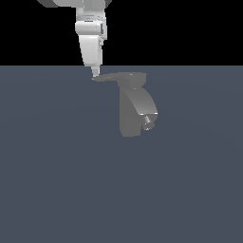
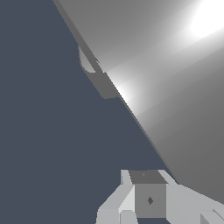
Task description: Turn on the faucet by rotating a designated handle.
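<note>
Gripper (image 1: 95, 72) hangs from above, fingertips at the handle (image 1: 110, 78) tip; cannot tell whether fingers are apart or together. Handle blade juts toward the exterior view's left from faucet (image 1: 135, 108), mid-floor. Open blue-grey floor (image 1: 57, 180) all round.

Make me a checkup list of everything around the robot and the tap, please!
Surface: flat blue-grey floor, bare where seen.
Job's things: grey faucet stands upright, spout curving down toward the exterior view's right; handle sticks out from the top cap toward the exterior view's left.
Clutter: nothing seen.
Tool: white tool points down at the handle's tip, touching or nearly so; open or shut cannot be told.
Cables: nothing seen.
Surroundings: plain black background.
</note>
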Robot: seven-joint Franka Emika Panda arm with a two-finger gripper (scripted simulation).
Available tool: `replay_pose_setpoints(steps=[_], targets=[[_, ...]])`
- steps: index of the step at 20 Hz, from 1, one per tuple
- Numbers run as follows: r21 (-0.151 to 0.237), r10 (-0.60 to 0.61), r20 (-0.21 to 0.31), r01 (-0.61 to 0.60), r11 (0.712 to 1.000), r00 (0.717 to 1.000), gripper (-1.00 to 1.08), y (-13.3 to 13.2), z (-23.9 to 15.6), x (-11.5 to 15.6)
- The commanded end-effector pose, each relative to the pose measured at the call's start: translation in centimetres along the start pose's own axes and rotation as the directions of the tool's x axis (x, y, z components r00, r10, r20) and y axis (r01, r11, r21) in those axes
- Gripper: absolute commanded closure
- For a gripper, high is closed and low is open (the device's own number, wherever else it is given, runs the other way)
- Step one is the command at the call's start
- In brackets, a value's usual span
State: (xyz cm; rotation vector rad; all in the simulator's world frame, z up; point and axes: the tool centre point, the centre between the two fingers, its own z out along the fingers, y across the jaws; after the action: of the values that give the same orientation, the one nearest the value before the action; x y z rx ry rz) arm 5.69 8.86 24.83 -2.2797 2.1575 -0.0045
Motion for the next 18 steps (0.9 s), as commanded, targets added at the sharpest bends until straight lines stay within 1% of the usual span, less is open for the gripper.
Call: replay_pose_setpoints(steps=[1, 8, 10, 18], targets=[[-0.004, -0.003, 0.000, 0.003, 1.000, 1.000, 1.08, 0.9, 0.0, -0.3], [-0.004, -0.003, 0.000, 0.003, 1.000, 1.000, 1.08, 3.0, 0.0, -0.4], [-0.001, -0.003, 0.001, 0.003, 1.000, 1.000, 1.08, 2.5, 0.0, -0.3], [-0.002, -0.003, 0.001, 0.003, 1.000, 1.000, 1.08, 4.6, 0.0, 1.4]])
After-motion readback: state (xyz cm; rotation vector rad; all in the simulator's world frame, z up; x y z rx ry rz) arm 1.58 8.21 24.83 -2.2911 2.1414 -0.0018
